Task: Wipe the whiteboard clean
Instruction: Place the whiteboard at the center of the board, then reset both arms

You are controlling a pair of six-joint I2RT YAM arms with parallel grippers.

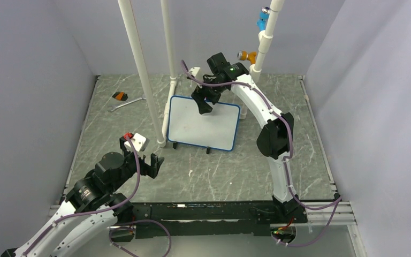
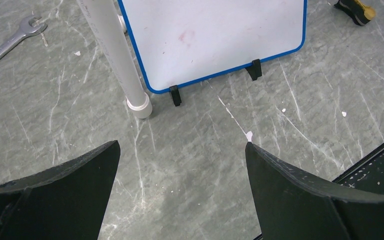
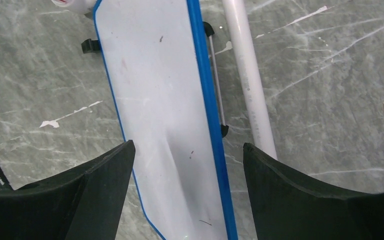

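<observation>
Top view: whiteboard (image 1: 198,131) located mid-tabletop (image 1: 219,171), just beside a white pipe (image 1: 142,69). Right jaws are held over its far edge, left jaws well apart from it, nearer the front.
Left wrist view: left jaws spread wide, nothing grasped. A faint pink smudge is noted on the board.
Right wrist view: right jaws parted and empty above the whiteboard face.

Left arm (image 1: 93,184) is tucked low on the near left side, elbow folded, with the left gripper (image 2: 182,145) tilted downward and its jaws spread wide, nothing in them. Right arm (image 1: 275,139) reaches way out toward the far side, arching up and over. The right gripper (image 3: 187,145) points down, jaws apart too, gripping nothing.
</observation>
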